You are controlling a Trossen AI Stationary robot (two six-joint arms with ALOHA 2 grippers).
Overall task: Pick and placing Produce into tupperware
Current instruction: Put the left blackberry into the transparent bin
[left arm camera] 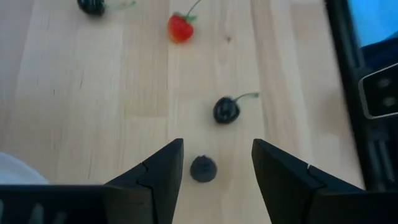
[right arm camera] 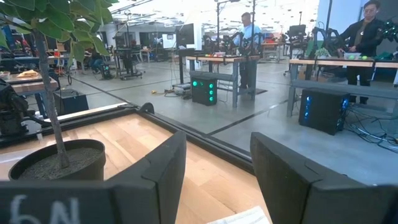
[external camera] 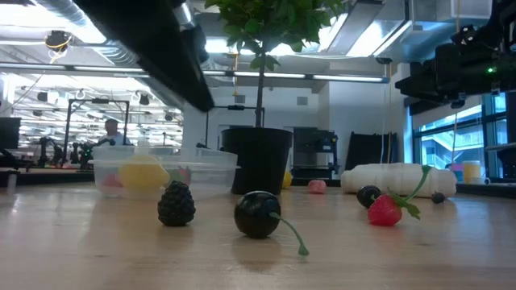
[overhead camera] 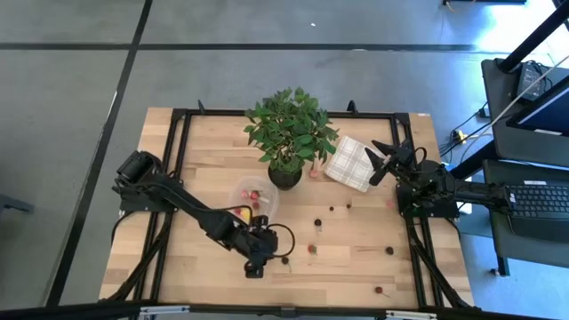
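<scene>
The left gripper (left arm camera: 216,163) hangs low over the near part of the surface (overhead camera: 356,258) with its fingers spread and nothing between them yet — a dark blackberry (left arm camera: 203,168) lies on the wood right in the gap, slightly toward one finger, so the coming move looks like a straight drop and close. Just beyond it lies a dark cherry (left arm camera: 226,110), stem pointing away. The tupperware (overhead camera: 252,197), already holding a few pieces, sits behind the left arm beside the potted plant (overhead camera: 289,133); the right gripper (overhead camera: 388,161), also spread and empty, waits well apart over the checked cloth (overhead camera: 353,163).
</scene>
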